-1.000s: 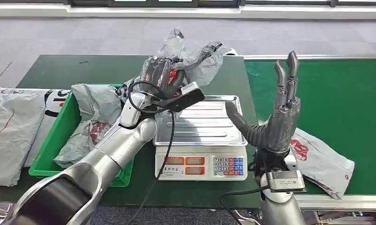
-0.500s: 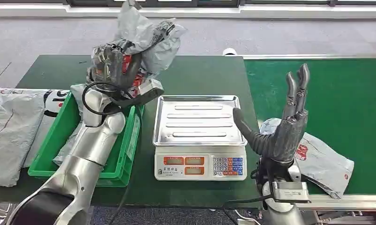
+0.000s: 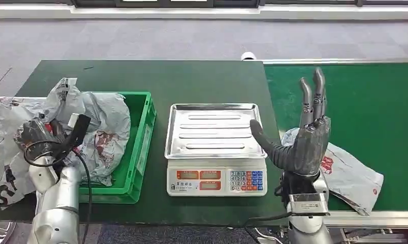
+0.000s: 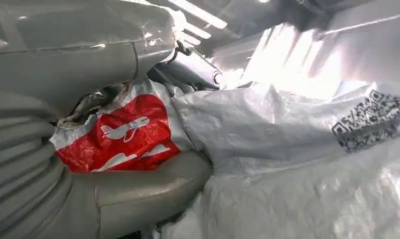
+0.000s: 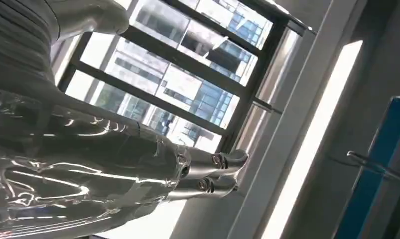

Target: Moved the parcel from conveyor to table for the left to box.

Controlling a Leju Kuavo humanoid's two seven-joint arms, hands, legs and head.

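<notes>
One parcel (image 3: pixel 97 119) in left hand (image 3: pixel 34 134)

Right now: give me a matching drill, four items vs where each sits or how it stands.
Items:
1. left hand
2. right hand
3. scale
4. crate

States:
A. green, holds a grey parcel
B. raised, fingers apart, holding nothing
C. between the crate and the belt, pan bare
D. grips a grey parcel with a red logo

Pairs: 1-D, 2-B, 3-C, 4-A
</notes>
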